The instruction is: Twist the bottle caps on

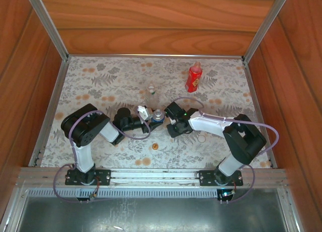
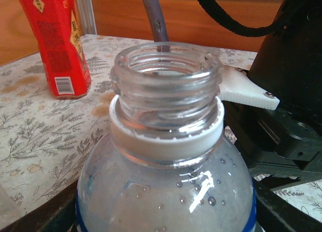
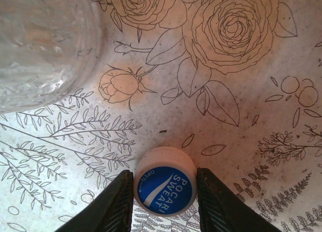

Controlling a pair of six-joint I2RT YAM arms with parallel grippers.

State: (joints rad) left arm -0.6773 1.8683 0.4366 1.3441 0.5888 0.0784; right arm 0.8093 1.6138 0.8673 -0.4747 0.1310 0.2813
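From above, the left gripper (image 1: 151,117) is clamped on the short clear plastic bottle with the blue label (image 1: 158,114) at mid-table, and the right gripper (image 1: 173,126) is just beside it. In the left wrist view, the bottle's open threaded neck stands upright between the dark fingers (image 2: 282,214). In the right wrist view, the small round blue-topped plastic cap (image 3: 164,187) lies on the floral table (image 3: 241,91), and both right jaws sit open at its sides.
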